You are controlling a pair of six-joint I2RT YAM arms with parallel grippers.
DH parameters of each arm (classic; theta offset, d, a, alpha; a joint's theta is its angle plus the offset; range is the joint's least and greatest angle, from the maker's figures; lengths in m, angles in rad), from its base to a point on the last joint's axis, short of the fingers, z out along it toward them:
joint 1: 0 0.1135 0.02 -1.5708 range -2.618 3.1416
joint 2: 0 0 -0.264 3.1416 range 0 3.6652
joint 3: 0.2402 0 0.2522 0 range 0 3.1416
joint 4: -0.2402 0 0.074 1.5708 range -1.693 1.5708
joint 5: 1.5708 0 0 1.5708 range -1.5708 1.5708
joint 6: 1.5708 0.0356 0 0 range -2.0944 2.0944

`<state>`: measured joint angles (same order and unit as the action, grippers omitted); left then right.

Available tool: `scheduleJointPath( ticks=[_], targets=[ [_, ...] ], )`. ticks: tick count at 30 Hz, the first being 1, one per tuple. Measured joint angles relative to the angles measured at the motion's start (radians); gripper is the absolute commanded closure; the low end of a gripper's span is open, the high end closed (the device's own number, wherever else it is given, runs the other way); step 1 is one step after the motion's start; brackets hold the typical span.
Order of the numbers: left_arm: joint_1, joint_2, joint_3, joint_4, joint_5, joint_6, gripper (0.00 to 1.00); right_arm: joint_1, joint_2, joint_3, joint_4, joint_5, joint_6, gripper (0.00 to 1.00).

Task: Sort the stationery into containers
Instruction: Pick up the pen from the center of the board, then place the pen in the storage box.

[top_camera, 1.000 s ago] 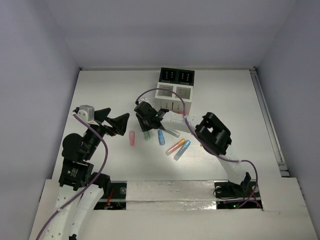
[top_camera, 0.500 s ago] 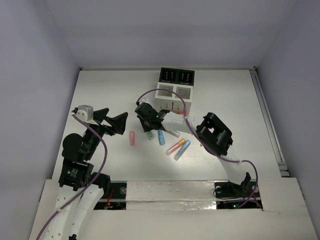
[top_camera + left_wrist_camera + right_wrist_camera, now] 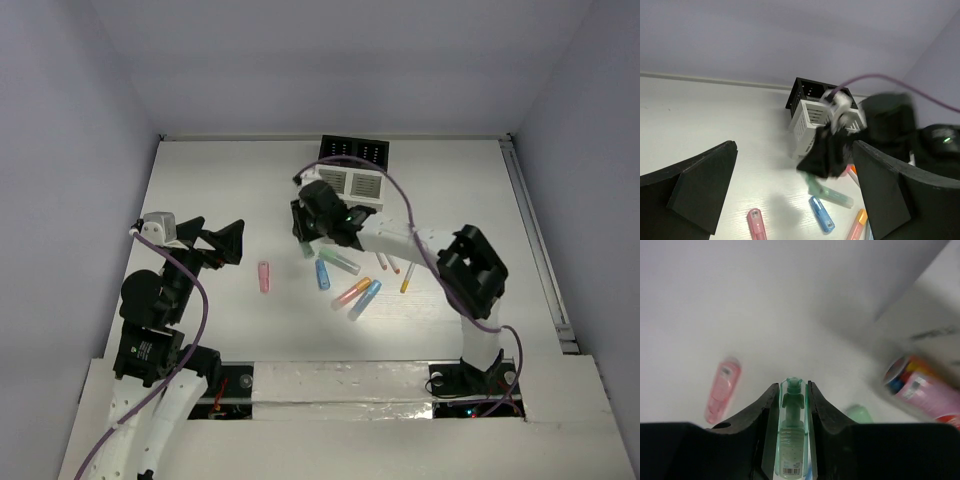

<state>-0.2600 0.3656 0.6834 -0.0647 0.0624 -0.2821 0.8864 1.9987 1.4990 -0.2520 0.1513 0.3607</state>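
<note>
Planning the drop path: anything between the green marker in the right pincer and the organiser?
Nothing visible. The right pincer, shut on the green marker, is right at the white slotted box. The loose markers lie nearer the arms, and the left pincer is open, well off to the left.

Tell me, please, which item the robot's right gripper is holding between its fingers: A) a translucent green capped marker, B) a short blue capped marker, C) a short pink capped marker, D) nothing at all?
A: the right wrist view shows the right gripper shut on the translucent green capped marker, while the short pink capped marker lies apart on the white table.
</note>
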Motion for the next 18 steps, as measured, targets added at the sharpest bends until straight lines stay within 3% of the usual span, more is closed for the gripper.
scheduleJointPath(
  ticks=[8,14,18],
  targets=[
    [0.000,0.003,0.000,0.000,0.009,0.000,0.01,-0.217,-0.175,0.031,0.336,-0.043,-0.019,0.91],
    [0.000,0.006,0.000,0.000,0.016,0.000,0.01,-0.379,-0.016,0.261,0.436,0.008,-0.049,0.89],
    [0.000,0.009,0.000,0.000,0.017,0.000,0.01,-0.424,0.125,0.406,0.438,0.038,-0.083,0.89]
  ],
)
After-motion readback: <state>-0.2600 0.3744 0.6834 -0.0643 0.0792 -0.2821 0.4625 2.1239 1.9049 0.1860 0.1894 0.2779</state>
